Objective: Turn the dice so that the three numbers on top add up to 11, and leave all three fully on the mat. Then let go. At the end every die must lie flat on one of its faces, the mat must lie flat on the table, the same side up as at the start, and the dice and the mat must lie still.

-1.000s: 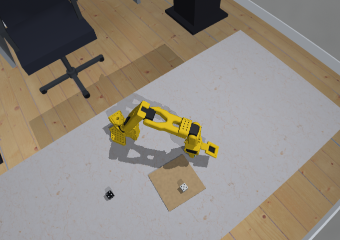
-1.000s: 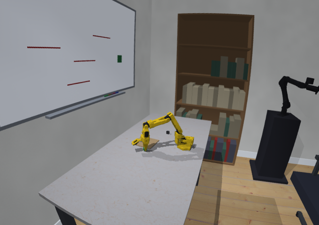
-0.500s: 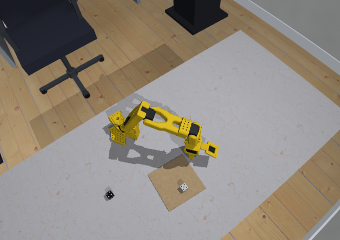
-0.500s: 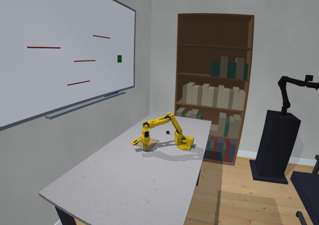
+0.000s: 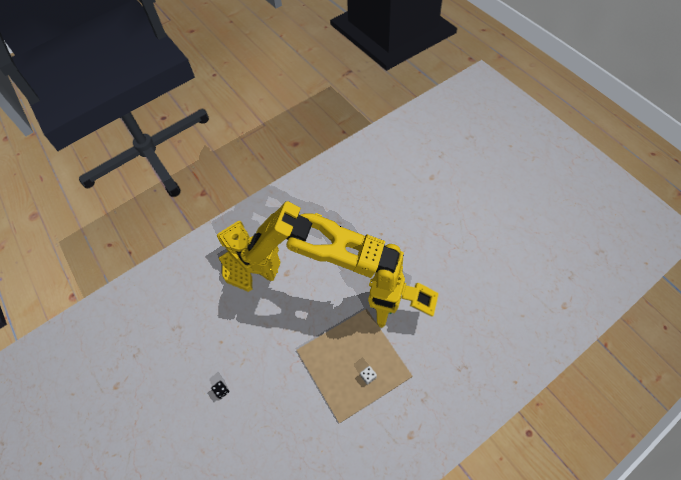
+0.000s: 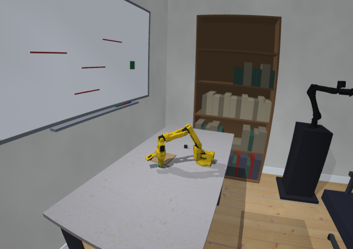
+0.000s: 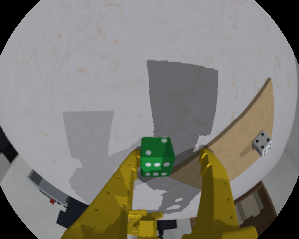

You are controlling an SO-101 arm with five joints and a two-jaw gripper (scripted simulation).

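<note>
The yellow one-moving-jaw pincer (image 5: 381, 323) (image 6: 160, 166) (image 7: 170, 155) stands partly open, gripping nothing, with the green cubic die with white pips (image 7: 157, 156) between its fingers, nearer one of them. That die looks to be just beside the flat, square tan mat (image 5: 346, 367) (image 6: 169, 158) (image 7: 229, 159), a six facing up. On the mat lies the white cubic die with black pips (image 5: 368, 374) (image 7: 262, 143), five up; the black cubic die with white pips (image 5: 219, 389) (image 6: 185, 146) rests well off it, on the pale table (image 5: 494, 226) (image 6: 141, 199) (image 7: 90, 65). Two dice seemingly remain to be brought on, and the sum settled.
</note>
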